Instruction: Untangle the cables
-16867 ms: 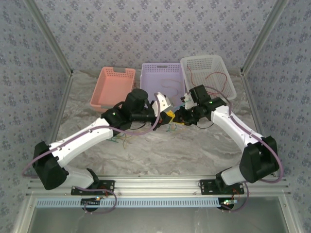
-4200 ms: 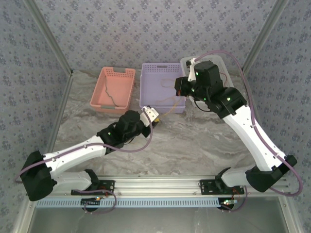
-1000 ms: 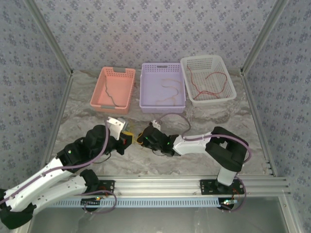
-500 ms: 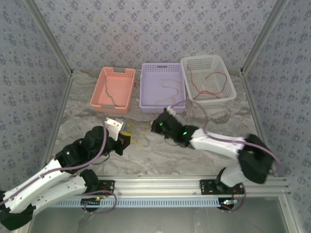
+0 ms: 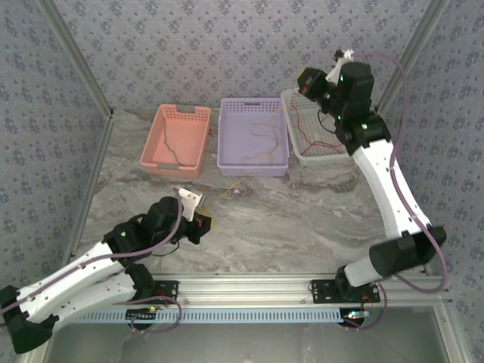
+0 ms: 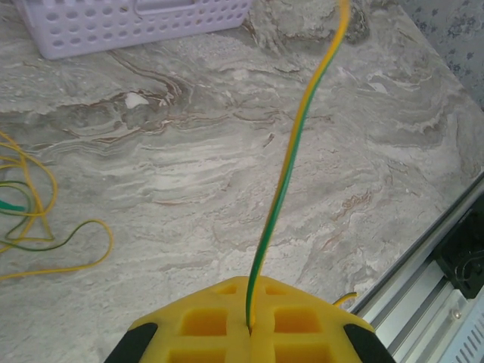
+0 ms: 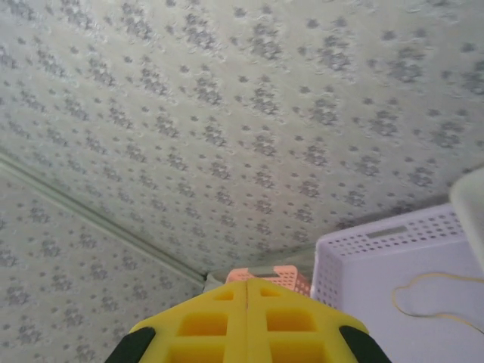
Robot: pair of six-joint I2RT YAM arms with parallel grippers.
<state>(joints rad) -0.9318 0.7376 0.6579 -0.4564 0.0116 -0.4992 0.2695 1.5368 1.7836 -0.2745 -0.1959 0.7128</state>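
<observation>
My left gripper (image 6: 249, 291) stays clamped on a yellow-green cable (image 6: 291, 174), which rises taut ahead of it. Loose yellow and green cables (image 6: 30, 227) lie on the table to its left. My right gripper (image 7: 247, 286), low beside the left one a moment ago, now stands high, jaws together, with the lavender basket (image 7: 393, 257) below and ahead of it. Whether the cable's far end sits between them, I cannot tell.

the yellow-green cable (image 6: 290, 170) is cut off by the left wrist view's top edge.

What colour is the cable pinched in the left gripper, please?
The cable is yellow and green; the left wrist view shows it best.
</observation>
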